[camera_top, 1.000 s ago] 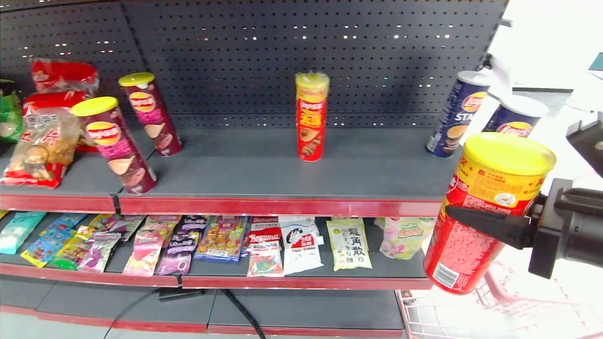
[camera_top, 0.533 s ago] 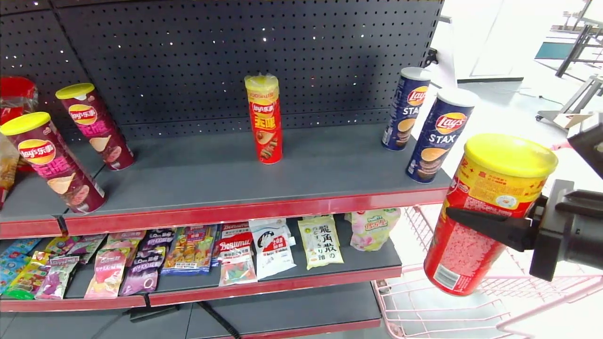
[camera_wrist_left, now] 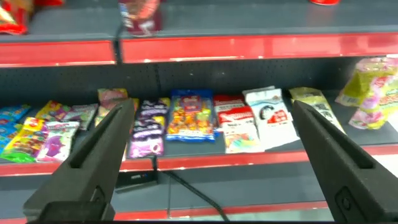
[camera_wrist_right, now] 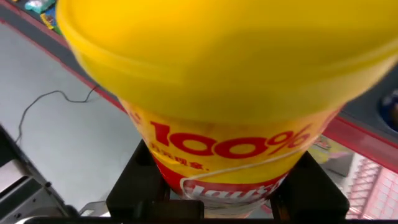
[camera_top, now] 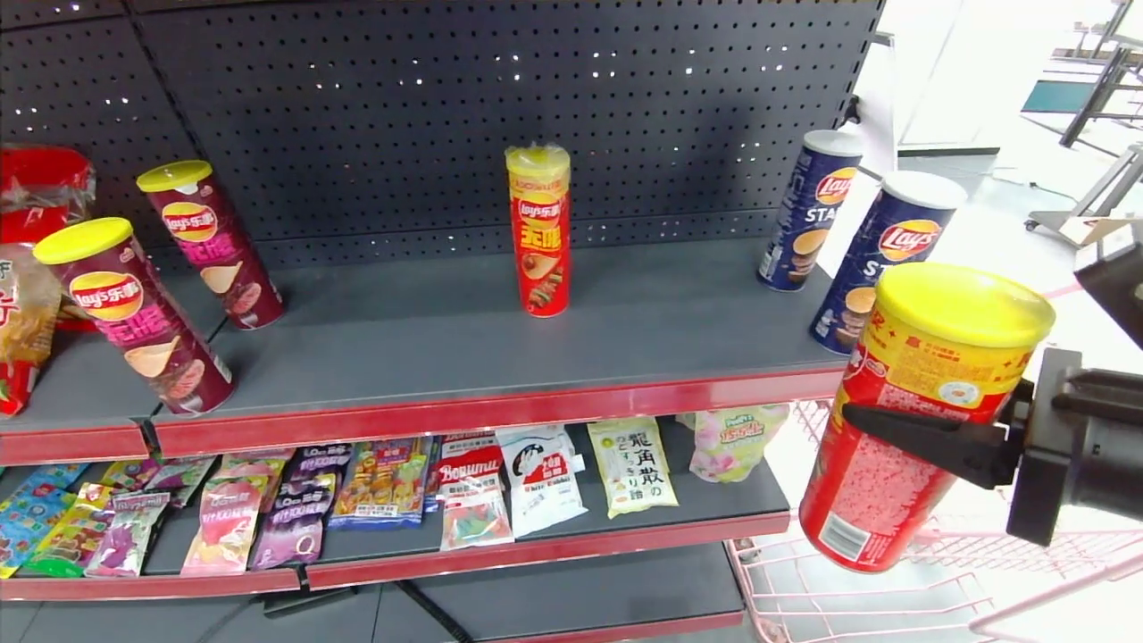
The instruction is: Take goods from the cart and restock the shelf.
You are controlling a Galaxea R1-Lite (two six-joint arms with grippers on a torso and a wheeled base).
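My right gripper (camera_top: pixel 929 442) is shut on a red chip can with a yellow lid (camera_top: pixel 920 411), holding it upright off the right end of the shelf, above the pink cart (camera_top: pixel 902 594). The wrist view looks down on the can's lid (camera_wrist_right: pixel 211 50). The top shelf board (camera_top: pixel 500 348) carries a matching red can (camera_top: pixel 539 230) at its middle, two maroon cans (camera_top: pixel 134 313) at left and two blue cans (camera_top: pixel 880 254) at right. My left gripper (camera_wrist_left: pixel 211 162) is open, low in front of the middle shelf of snack packets (camera_wrist_left: pixel 186 118).
Flat snack packets (camera_top: pixel 375 482) line the middle shelf. Red bagged snacks (camera_top: pixel 27 259) sit at the far left of the top shelf. Wide bare stretches of board lie between the cans. A black cable (camera_top: pixel 429 607) runs on the bottom shelf.
The head view has swung, so the shelf shifted across the picture. The right gripper still holds the can in the same place in view.
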